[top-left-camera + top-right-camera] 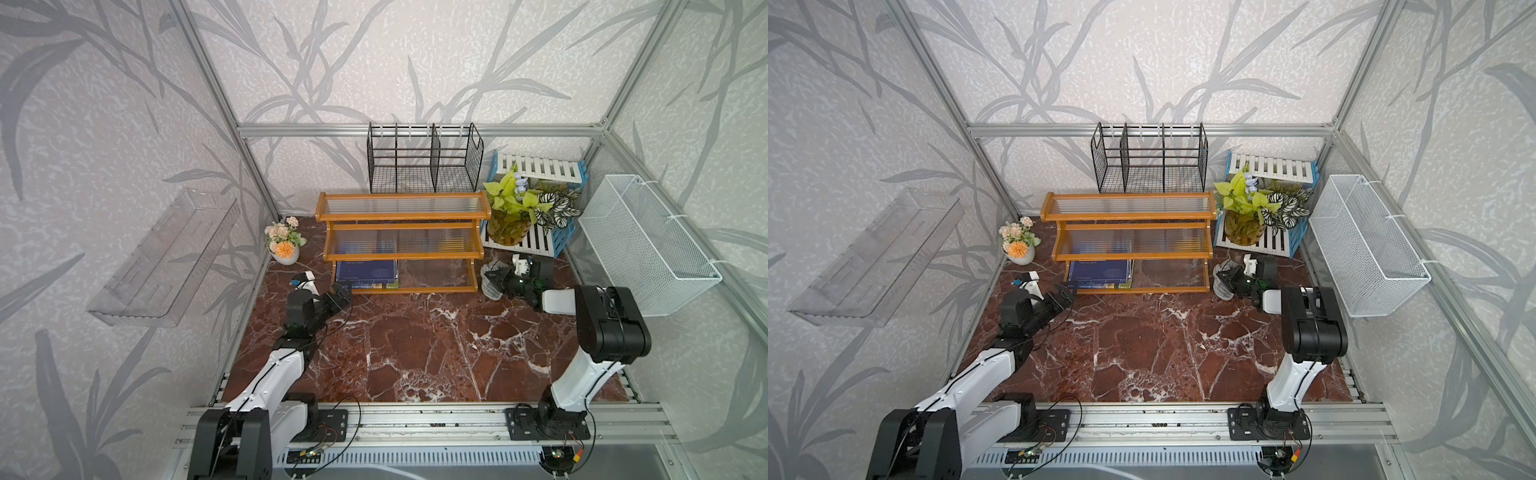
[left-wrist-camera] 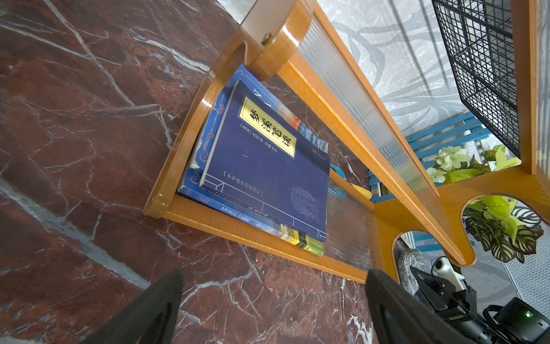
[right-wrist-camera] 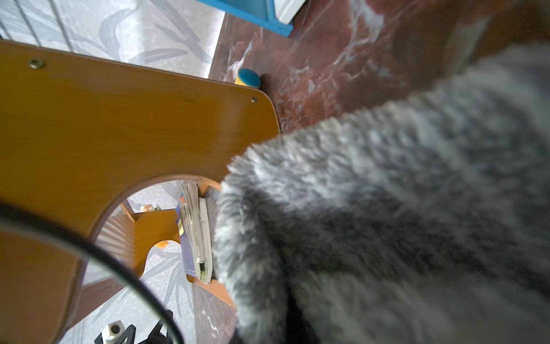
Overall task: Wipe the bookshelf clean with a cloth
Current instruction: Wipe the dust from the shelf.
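Note:
The bookshelf (image 1: 401, 216) (image 1: 1127, 216), an orange-brown stepped frame with clear ribbed boards, stands at the back middle in both top views. Blue books (image 1: 368, 274) (image 2: 268, 166) lie on the left half of its bottom tier. My right gripper (image 1: 496, 280) (image 1: 1229, 278) is shut on the grey fuzzy cloth (image 1: 490, 286) (image 3: 387, 223), just right of the shelf's right side panel (image 3: 119, 125), low over the table. The cloth hides the right jaws in the right wrist view. My left gripper (image 1: 340, 293) (image 2: 273, 280) stands open and empty before the bottom tier's left front corner.
A black wire rack (image 1: 424, 162) stands behind the shelf. Potted plants (image 1: 519, 208) on a white slatted stand sit at the back right, a white mesh basket (image 1: 648, 241) on the right wall, a flower pot (image 1: 284, 243) at the shelf's left. A blue-yellow sponge (image 3: 249, 78) lies behind the shelf.

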Motion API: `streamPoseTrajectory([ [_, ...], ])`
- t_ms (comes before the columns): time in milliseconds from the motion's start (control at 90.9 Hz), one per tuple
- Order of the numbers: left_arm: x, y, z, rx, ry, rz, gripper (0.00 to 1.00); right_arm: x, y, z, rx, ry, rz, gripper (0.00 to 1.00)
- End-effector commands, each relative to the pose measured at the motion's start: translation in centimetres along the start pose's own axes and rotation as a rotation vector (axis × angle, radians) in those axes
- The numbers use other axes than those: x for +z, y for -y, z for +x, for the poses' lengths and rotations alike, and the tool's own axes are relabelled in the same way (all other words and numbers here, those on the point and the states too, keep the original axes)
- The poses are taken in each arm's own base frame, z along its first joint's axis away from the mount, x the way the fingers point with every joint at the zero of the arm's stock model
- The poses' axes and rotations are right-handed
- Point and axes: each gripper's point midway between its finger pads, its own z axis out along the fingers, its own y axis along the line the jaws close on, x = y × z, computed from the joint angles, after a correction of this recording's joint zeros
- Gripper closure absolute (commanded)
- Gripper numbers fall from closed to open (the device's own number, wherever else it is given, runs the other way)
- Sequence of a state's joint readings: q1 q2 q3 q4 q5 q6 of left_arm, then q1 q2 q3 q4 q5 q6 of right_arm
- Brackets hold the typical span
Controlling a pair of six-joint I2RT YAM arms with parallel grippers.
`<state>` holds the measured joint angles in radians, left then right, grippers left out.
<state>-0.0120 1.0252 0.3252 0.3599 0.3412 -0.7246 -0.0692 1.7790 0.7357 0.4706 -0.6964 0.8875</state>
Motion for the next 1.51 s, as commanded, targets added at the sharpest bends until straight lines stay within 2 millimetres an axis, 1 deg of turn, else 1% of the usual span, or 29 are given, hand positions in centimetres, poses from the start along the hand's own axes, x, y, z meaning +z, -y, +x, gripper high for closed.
streamPoseTrajectory([
  [0, 0.1, 0.6, -0.7, 0.028, 0.019, 0.022, 0.0, -0.2, 1.6, 1.1, -0.018, -0.031, 0.087, 1.0],
  [88, -0.1, 0.7, -0.8, 0.029, 0.025, 0.024, 0.0, 0.5, 2.6, 1.4, -0.009, -0.042, 0.105, 1.0],
  [154, -0.1, 0.6, -0.8, 0.029, 0.027, 0.021, 0.0, 1.4, 3.1, 1.9, -0.009, -0.057, 0.113, 1.0],
  [275, 0.0, 0.6, -0.7, 0.027, 0.023, 0.022, 0.0, 3.2, 3.5, 2.9, -0.009, -0.089, 0.125, 1.0],
  [407, 0.0, 0.7, -0.7, 0.027, 0.019, 0.027, 0.0, 5.2, 3.7, 3.2, 0.019, -0.103, 0.11, 1.0],
  [528, 0.1, 0.6, -0.7, 0.027, 0.019, 0.023, 0.0, 6.4, 3.3, 2.5, 0.031, -0.099, 0.094, 1.0],
  [957, 0.3, 0.6, -0.7, 0.03, 0.015, 0.021, 0.0, 9.9, 0.7, -2.1, 0.022, -0.053, 0.014, 1.0],
  [1100, 0.3, 0.6, -0.7, 0.03, 0.015, 0.021, 0.0, 10.5, -0.1, -3.2, 0.012, -0.04, -0.008, 1.0],
  [1254, 0.6, 0.7, -0.6, 0.027, 0.006, 0.029, 0.0, 10.6, -1.3, -4.3, 0.0, -0.022, -0.04, 1.0],
  [1408, 0.5, 0.8, -0.7, 0.027, 0.01, 0.035, 0.0, 9.5, -3.1, -5.2, -0.017, 0.007, -0.09, 1.0],
  [1496, 0.4, 0.9, -0.7, 0.028, 0.012, 0.036, 0.0, 8.3, -4.8, -5.8, -0.039, 0.026, -0.123, 1.0],
])
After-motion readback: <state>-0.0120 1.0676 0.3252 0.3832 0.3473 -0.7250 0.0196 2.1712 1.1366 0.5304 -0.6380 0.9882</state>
